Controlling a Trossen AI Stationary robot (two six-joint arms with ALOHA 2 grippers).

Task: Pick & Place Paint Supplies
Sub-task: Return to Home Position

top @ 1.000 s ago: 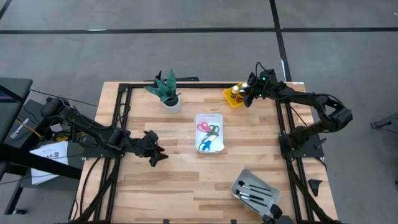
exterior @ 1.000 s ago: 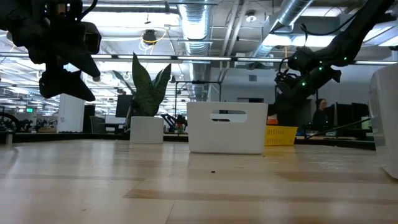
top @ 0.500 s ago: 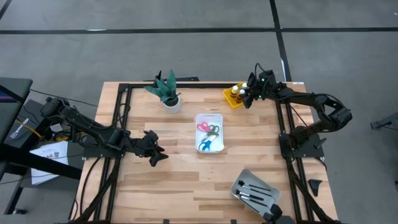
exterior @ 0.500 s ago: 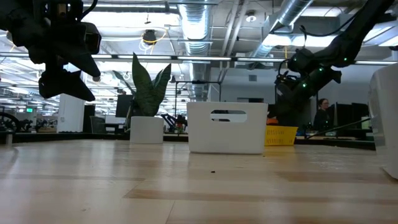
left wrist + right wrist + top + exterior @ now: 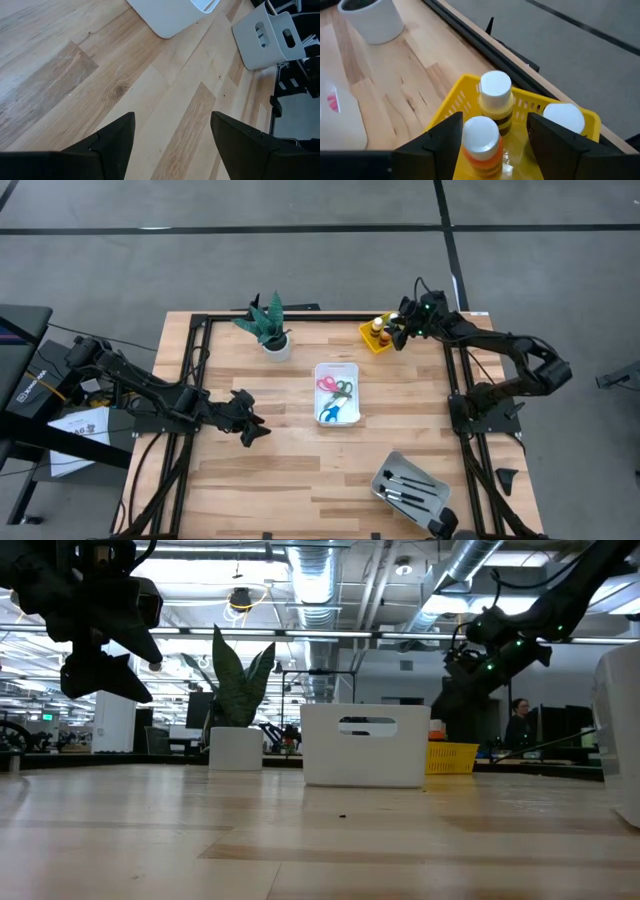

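Now: going home | our right gripper (image 5: pixel 400 335) is just above the yellow basket (image 5: pixel 451 97), jaws apart, holding nothing | paint bottles (image 5: pixel 496 100) stand inside the basket | left gripper (image 5: pixel 256 430) well away from it, jaws apart | we should lift straight up first so we bump no bottle.

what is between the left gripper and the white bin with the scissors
Just bare wooden table, shown in the high view: the left gripper hangs open over the wood, apart from the white bin holding the scissors.
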